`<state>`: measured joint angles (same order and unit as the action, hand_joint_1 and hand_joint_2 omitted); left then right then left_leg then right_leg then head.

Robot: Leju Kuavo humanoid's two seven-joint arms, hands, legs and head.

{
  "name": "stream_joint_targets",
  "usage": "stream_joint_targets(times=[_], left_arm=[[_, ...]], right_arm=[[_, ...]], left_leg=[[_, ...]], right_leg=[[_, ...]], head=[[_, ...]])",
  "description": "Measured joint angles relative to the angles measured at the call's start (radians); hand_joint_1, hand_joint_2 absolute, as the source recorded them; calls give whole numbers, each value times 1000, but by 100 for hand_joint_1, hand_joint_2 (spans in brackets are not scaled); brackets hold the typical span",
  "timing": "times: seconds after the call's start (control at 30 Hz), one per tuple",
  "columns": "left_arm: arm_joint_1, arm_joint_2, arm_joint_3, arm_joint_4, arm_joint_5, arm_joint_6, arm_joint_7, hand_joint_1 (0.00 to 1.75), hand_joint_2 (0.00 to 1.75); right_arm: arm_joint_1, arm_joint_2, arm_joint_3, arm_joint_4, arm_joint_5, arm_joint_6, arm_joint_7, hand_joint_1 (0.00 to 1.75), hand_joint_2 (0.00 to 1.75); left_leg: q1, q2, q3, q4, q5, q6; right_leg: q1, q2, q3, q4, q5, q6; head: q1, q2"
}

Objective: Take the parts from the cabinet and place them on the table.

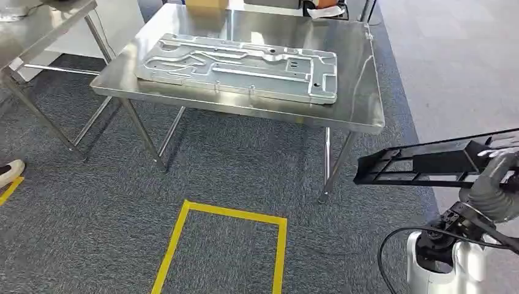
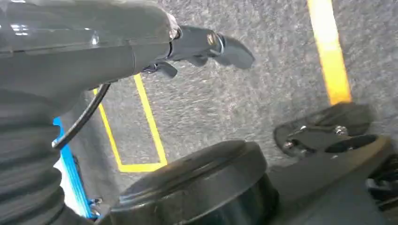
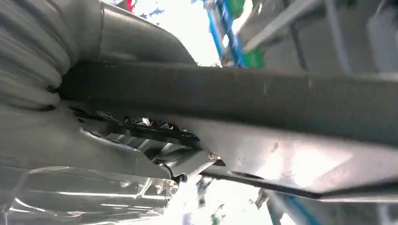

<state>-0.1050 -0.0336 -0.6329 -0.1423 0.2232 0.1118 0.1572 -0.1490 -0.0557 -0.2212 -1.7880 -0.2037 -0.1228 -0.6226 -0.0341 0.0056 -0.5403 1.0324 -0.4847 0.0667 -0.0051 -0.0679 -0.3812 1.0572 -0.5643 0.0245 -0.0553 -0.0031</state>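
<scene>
While off the table [image 1: 361, 104], black part [image 1: 422, 162] in right hand [image 1: 496, 184].

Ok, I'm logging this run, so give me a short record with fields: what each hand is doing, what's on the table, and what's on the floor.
right hand: the right hand holds a long black frame part out over the carpet, off the table
left hand: the left hand hangs over the floor and holds nothing
table: the steel table carries a large silver metal panel lying flat
floor: grey carpet with a yellow tape rectangle in front of the table
task state: black part not yet on the table
</scene>
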Motion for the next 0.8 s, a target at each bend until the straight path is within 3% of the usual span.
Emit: stream_joint_targets(times=[0.07,0.1,0.13,0.2,0.23,0.27,0.3,0.33,0.37,0.4,0.43,0.47,0.5,0.53,0.57,0.6,0.63,0.67,0.7,0.73,0.77,0.8], left_arm=[[1,-5,0,-1,4,5,6,0,175],[4,-10,0,-1,6,6,9,0,175],[7,-11,0,-1,9,6,9,0,175],[17,-12,0,-1,10,6,10,0,175],[22,-13,0,-1,10,6,11,0,175],[29,-14,0,-1,9,5,12,0,175],[33,-14,0,-1,8,4,12,0,175],[39,-16,-2,-1,7,0,14,0,175],[47,-34,-3,-1,8,-5,16,0,175],[44,-28,-2,3,12,-2,19,0,175],[36,-29,-2,2,15,-8,22,0,175],[27,-28,-2,2,18,-6,27,0,175],[24,-30,-2,2,20,-10,33,0,175],[23,-24,-2,3,21,-11,40,0,175],[22,-28,-2,2,22,-15,44,0,175],[16,-24,-2,3,22,-16,50,0,175],[12,-20,-2,3,22,-23,53,0,175],[7,-15,-2,3,21,-29,58,0,175],[3,-11,-2,3,21,-33,61,0,175],[1,-8,-2,3,19,-39,65,0,175],[0,-3,-2,3,18,-44,66,0,175],[0,1,-2,3,18,-46,68,0,175]], right_arm=[[-20,-13,9,5,5,15,9,175,175],[-26,-19,15,14,6,29,14,175,175],[-27,-23,21,25,5,43,19,175,175],[-32,-29,32,48,-7,73,32,175,175],[-38,-35,37,62,-19,94,35,175,175],[-48,-41,41,75,-33,120,41,175,175],[-60,-45,43,85,-40,138,47,175,175],[-87,-57,48,109,-44,169,66,175,175],[-111,-69,52,124,-45,186,78,175,175],[-126,-76,58,141,-46,195,90,175,175],[-151,-86,69,153,-45,214,99,175,175],[-185,-92,74,159,-44,218,104,175,175],[-226,-105,84,174,-44,227,105,175,175],[-269,-108,94,191,-45,235,106,175,175],[-305,-111,107,212,-47,243,110,175,175],[-343,-111,122,232,-50,250,119,175,175],[-370,-111,133,245,-52,254,130,175,175],[-409,-110,149,262,-53,254,147,175,175],[-445,-110,158,271,-53,254,158,175,175],[-483,-109,174,282,-53,253,170,175,175],[-518,-108,189,295,-52,252,179,175,175],[-552,-106,201,306,-52,251,186,175,175]], left_leg=[[3,-15,22,-11,-15,10],[4,-26,36,-18,-24,13],[5,-34,50,-27,-31,17],[2,-54,89,-49,-48,18],[-4,-62,113,-60,-56,19],[-13,-65,142,-71,-62,20],[-20,-65,163,-81,-72,21],[-37,-64,200,-94,-88,25],[-22,-63,208,-96,-108,30],[-20,-80,221,-93,-123,14],[-2,-77,216,-101,-129,7],[2,-76,230,-105,-128,4],[1,-74,216,-80,-96,1],[-17,-66,173,11,-57,0],[-19,-49,118,105,-14,-9],[-14,-42,56,193,-14,-23],[-10,-41,20,226,-46,-33],[-6,-41,-11,240,-109,-48],[-2,-40,-30,237,-169,-65],[5,-39,-42,223,-206,-77],[13,-38,-41,186,-199,-92],[20,-35,-31,124,-146,-110]], right_leg=[[-4,47,-72,124,22,17],[-4,57,-131,185,4,21],[-5,58,-185,231,-32,22],[0,58,-279,263,-102,15],[4,58,-308,242,-118,6],[12,60,-328,192,-107,-11],[21,64,-336,145,-75,-29],[31,106,-345,55,65,-81],[42,139,-348,-33,269,-125],[49,154,-349,-36,278,-109],[59,150,-336,-38,268,-104],[65,145,-331,-44,258,-114],[65,141,-318,-55,245,-126],[47,134,-285,-87,235,-117],[38,123,-261,-99,230,-112],[28,117,-234,-113,217,-115],[19,111,-215,-120,206,-107],[6,102,-195,-122,190,-95],[-7,98,-177,-121,174,-80],[-21,93,-157,-121,157,-63],[-36,87,-136,-118,140,-48],[-51,83,-119,-113,122,-32]], head=[[1,0],[1,0],[1,0],[1,0],[2,0],[1,0],[2,0],[1,0],[0,0],[-8,0],[-3,0],[-1,0],[0,0],[3,0],[3,0],[4,0],[3,0],[4,0],[4,0],[4,0],[4,0],[4,0]])
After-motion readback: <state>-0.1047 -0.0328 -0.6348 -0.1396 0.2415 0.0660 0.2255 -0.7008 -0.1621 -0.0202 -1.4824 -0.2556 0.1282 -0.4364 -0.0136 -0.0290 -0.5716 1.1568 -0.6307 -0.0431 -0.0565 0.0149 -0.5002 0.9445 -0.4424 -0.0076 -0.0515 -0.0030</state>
